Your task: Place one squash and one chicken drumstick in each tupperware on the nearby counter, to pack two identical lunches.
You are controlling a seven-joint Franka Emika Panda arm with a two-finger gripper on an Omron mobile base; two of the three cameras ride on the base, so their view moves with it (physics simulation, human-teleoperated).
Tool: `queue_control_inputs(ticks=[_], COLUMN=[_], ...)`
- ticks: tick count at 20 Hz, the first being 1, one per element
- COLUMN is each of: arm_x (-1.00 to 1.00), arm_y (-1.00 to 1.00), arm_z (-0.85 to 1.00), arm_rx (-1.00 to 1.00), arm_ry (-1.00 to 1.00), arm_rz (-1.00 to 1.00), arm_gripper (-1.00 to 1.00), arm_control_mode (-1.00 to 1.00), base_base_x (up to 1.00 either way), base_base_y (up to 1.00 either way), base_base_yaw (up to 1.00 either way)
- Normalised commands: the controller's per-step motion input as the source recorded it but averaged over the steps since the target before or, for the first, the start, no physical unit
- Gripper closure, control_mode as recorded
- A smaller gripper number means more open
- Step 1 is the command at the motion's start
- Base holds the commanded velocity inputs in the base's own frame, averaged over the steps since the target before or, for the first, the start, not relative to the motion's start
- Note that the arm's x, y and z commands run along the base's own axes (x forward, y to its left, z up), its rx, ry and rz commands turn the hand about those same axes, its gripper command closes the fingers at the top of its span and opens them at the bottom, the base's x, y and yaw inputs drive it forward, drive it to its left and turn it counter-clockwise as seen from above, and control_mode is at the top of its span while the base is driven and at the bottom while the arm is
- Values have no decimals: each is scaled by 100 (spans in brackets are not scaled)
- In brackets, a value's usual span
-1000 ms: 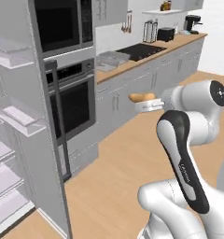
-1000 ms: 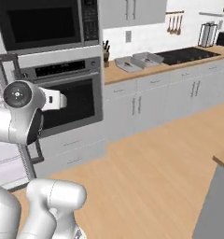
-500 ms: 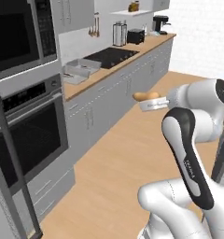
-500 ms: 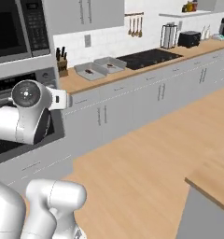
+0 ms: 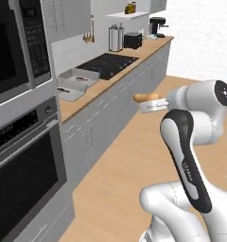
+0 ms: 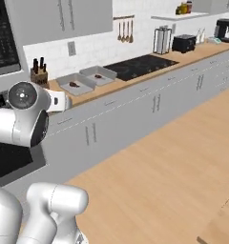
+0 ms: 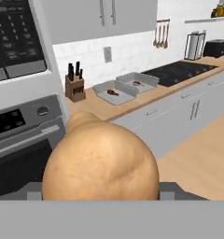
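Since the earlier frame my base has swung round, so the worktop (image 5: 110, 87) now runs ahead. My hand (image 5: 151, 105) is clenched on the tan squash (image 7: 101, 161), carried in the air. Two tupperware (image 7: 115, 92) sit on the worktop at about eleven o'clock, each with a chicken drumstick (image 7: 113, 92).

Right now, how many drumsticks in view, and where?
2. One chicken drumstick lies in the nearer tupperware on the counter; the other drumstick lies in the farther tupperware beside it, toward the stovetop. None seem hidden.
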Motion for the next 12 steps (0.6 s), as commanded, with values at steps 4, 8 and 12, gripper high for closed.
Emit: queue_control_inputs(ticks=[4,8,12], arm_x=[0,0,0], arm_y=[0,0,0], arm_z=[0,0,0], arm_rx=[0,0,0], arm_ry=[0,0,0], arm_rz=[0,0,0], arm_gripper=[100,100,100], arm_control_mode=[100,100,100], base_base_x=[100,100,100], base_base_y=[-36,-37,0], base_base_yaw=[-8,-4,1])
